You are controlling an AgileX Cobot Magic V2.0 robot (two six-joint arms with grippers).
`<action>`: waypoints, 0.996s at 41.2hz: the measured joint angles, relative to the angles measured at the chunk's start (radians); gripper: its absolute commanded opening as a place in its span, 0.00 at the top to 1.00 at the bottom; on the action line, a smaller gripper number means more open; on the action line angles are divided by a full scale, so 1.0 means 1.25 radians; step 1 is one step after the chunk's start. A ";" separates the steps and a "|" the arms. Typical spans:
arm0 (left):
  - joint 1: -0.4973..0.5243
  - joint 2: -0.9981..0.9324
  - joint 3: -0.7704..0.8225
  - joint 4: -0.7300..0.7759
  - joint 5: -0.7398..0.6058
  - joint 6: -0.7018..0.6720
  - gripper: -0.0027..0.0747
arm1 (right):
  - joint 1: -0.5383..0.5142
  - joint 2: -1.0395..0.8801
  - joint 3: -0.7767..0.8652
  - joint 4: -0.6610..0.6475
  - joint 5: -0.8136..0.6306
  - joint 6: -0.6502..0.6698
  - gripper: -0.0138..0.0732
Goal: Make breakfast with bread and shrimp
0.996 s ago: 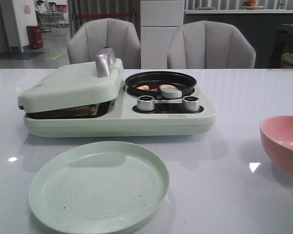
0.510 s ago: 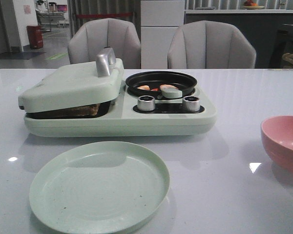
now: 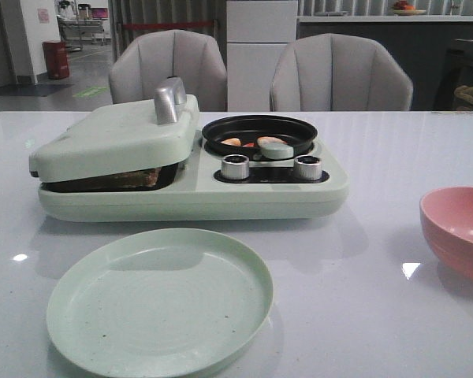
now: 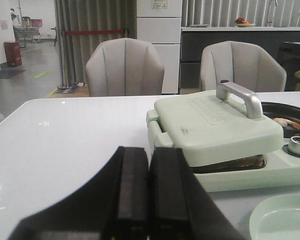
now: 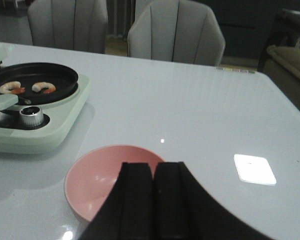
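Both the left gripper [image 4: 149,200] and right gripper [image 5: 152,200] are sitting closed and empty while the bread [image 3: 134,178] is toasting under the smooth mint lid [image 3: 114,138] at the frame's centre-left and two curved shrimp [image 5: 11,87] are lying in the black round pan [image 5: 35,82], so lifting that metal handle [image 3: 170,100] looks next.

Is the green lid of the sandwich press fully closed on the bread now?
Not fully. The lid sits lowered and tilted, leaving a front gap where the bread shows.
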State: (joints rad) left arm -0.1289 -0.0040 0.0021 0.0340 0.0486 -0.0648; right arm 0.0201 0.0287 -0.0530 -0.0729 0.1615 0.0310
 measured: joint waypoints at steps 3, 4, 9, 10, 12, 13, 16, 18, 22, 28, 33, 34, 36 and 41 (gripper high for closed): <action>0.000 0.000 0.000 0.000 0.000 0.000 0.84 | -0.003 -0.025 0.042 0.000 -0.037 0.000 0.83; 0.000 0.000 0.000 0.000 0.000 -0.001 0.84 | -0.003 -0.027 0.053 0.000 -0.044 0.000 0.83; 0.000 0.000 0.000 0.000 0.000 -0.001 0.84 | -0.005 -0.030 0.064 -0.001 -0.062 0.000 0.83; 0.000 0.000 0.000 0.000 0.000 -0.001 0.83 | -0.005 -0.030 0.064 -0.001 -0.064 0.000 0.83; 0.000 0.000 0.000 0.000 0.000 -0.001 0.84 | -0.005 -0.030 0.064 -0.001 -0.068 0.000 0.83; 0.000 0.000 0.000 0.000 0.000 -0.001 0.83 | -0.005 -0.030 0.064 -0.001 -0.068 0.000 0.83; 0.000 0.000 0.000 0.000 0.000 -0.001 0.84 | -0.005 -0.030 0.064 -0.001 -0.072 0.000 0.83; 0.000 0.000 0.000 0.000 0.000 -0.001 0.84 | -0.005 -0.030 0.064 -0.001 -0.075 0.000 0.83; 0.000 0.000 0.000 0.000 0.000 -0.001 0.84 | -0.005 -0.030 0.064 0.000 -0.082 0.000 0.83; 0.000 0.000 0.000 0.000 0.000 -0.001 0.84 | -0.005 -0.030 0.064 0.058 -0.092 -0.019 0.83; 0.000 0.000 0.000 0.000 0.000 -0.001 0.84 | -0.005 -0.030 0.064 0.082 -0.094 -0.058 0.83; 0.000 0.000 0.000 0.000 0.000 -0.001 0.84 | -0.005 -0.030 0.064 0.085 -0.094 -0.062 0.83; 0.000 0.000 0.000 0.000 0.000 -0.002 0.84 | -0.005 -0.030 0.064 0.089 -0.094 -0.068 0.83; 0.000 0.000 0.000 0.000 0.000 -0.002 0.84 | -0.019 -0.030 0.064 0.094 -0.095 -0.076 0.83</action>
State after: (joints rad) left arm -0.1289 -0.0040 0.0021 0.0340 0.0486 -0.0672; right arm -0.0031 -0.0088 0.0274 0.0445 0.0423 -0.0644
